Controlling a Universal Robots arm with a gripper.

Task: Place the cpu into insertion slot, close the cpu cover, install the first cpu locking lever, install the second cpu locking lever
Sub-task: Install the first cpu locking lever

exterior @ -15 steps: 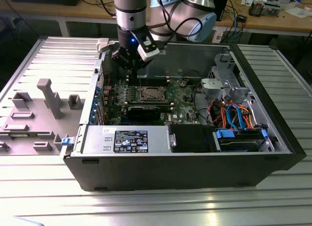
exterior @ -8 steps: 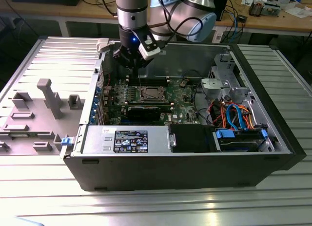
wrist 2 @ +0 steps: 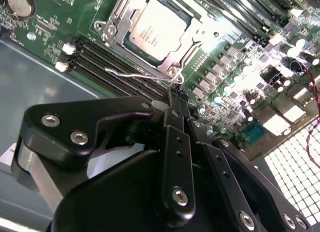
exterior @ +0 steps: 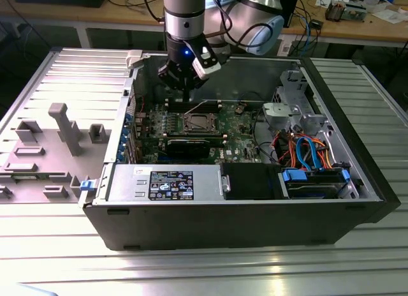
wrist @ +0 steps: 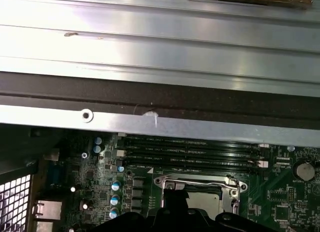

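Cpu (wrist 2: pixel 156 29) seated in insertion slot (wrist 2: pixel 131 56) under closed cpu cover (wrist 2: pixel 186 48); gripper (wrist 2: pixel 176 98), pressed together just beside loose locking lever (wrist 2: pixel 131 73), best pressing it sideways and low, clear of memory slots (wrist 2: pixel 107 62).

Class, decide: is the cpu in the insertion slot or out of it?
In. The cpu lies flat inside the insertion slot, with the cpu cover framing its edges.

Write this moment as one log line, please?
pincer: shut, empty, over socket edge | chip: seated in socket | cover: down | wire lever: unlatched
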